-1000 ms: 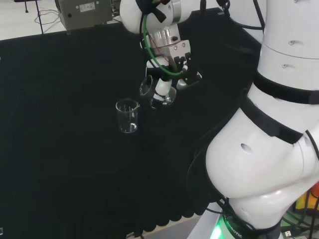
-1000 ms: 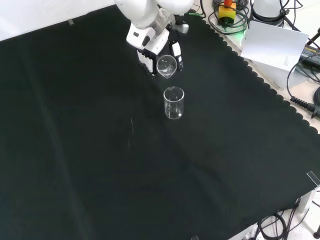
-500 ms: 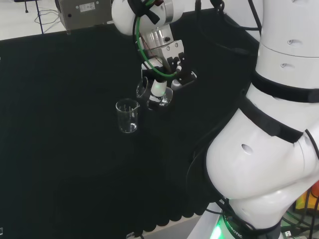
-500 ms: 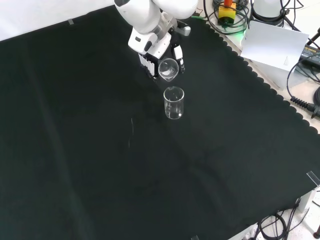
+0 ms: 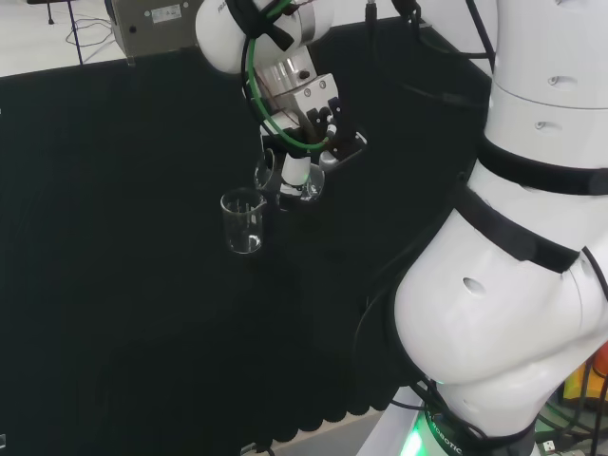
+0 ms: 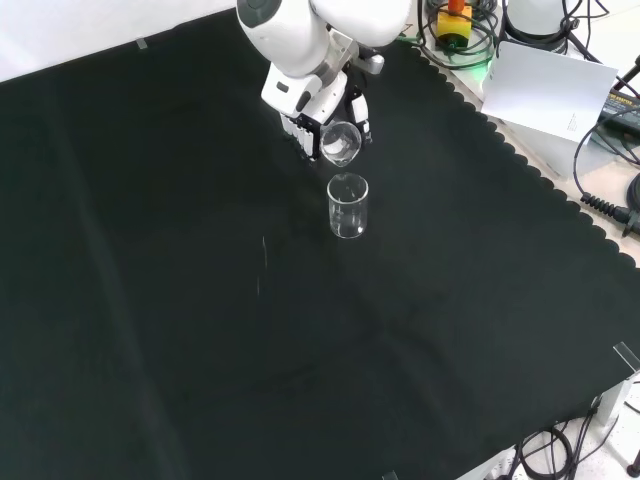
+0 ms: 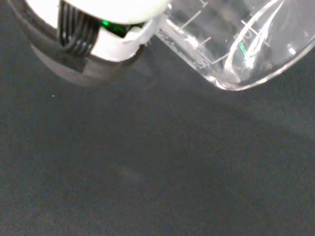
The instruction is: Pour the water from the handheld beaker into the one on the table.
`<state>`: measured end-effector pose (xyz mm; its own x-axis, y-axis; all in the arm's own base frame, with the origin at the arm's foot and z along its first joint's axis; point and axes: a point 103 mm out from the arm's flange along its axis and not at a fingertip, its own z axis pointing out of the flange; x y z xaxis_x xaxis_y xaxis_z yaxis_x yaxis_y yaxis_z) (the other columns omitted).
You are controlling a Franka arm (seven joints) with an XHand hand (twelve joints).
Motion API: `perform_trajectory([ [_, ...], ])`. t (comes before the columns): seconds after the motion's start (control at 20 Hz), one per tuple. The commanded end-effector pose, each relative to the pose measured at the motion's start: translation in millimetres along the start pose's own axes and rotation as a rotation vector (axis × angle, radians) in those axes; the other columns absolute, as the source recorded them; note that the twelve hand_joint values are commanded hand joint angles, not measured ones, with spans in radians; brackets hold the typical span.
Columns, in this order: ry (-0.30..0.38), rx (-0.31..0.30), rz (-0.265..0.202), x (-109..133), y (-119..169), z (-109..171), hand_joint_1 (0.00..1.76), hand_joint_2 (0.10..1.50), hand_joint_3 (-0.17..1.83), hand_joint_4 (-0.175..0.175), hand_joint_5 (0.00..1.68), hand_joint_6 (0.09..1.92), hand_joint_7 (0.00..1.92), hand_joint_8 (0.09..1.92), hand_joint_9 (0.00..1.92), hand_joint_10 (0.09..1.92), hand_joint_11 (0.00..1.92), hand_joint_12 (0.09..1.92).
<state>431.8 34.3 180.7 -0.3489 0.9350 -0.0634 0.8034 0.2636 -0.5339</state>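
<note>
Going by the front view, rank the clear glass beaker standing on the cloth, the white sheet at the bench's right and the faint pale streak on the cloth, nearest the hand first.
Measured from the hand:
1. Clear glass beaker, upright just below the hand.
2. Faint pale streak, lower and to the left on the black cloth.
3. White sheet, off the cloth at the far right.

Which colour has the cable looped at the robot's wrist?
Green; the cable shows best in the head view.
</note>
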Motion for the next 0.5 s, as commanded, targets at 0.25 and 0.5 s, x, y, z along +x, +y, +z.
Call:
perform_trajectory([
  [0.25,-0.072,0.043,0.037,12.7,4.2,-5.6,1.32,1.01,-0.17,-0.175,1.52,0.09,1.57,0.09,1.73,0.09,1.46,0.68],
  [0.5,-0.126,0.055,0.045,52.5,5.5,-25.3,1.32,1.01,-0.17,-0.175,1.52,0.09,1.57,0.09,1.73,0.09,1.46,0.68],
])
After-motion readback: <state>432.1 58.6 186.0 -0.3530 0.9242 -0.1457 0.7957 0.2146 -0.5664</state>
